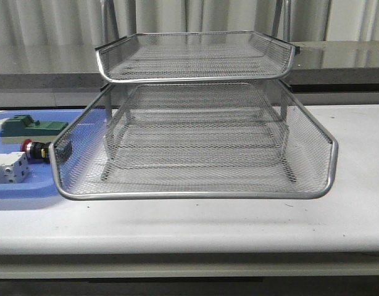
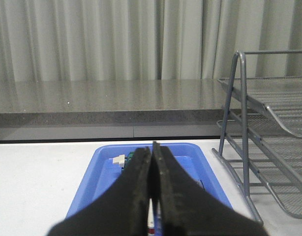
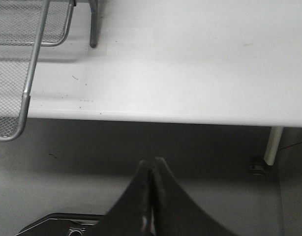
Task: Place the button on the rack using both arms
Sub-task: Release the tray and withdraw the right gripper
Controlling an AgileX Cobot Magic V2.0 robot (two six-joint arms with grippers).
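The button (image 1: 36,150), with a red head and a black body, lies in the blue tray (image 1: 29,189) at the left of the front view, just left of the rack's lower rim. The silver wire-mesh rack (image 1: 195,123) fills the middle of the table; it also shows in the left wrist view (image 2: 269,147) and in the right wrist view (image 3: 23,59). My left gripper (image 2: 152,146) is shut and empty, above the near part of the blue tray (image 2: 106,167). My right gripper (image 3: 152,161) is shut and empty, off the table's front edge. No arm shows in the front view.
A green block (image 1: 32,127) and a white block (image 1: 9,168) lie in the blue tray beside the button. A grey ledge and curtains run behind the table. The white table (image 1: 356,160) extends right of the rack. A table leg (image 3: 271,146) shows below the edge.
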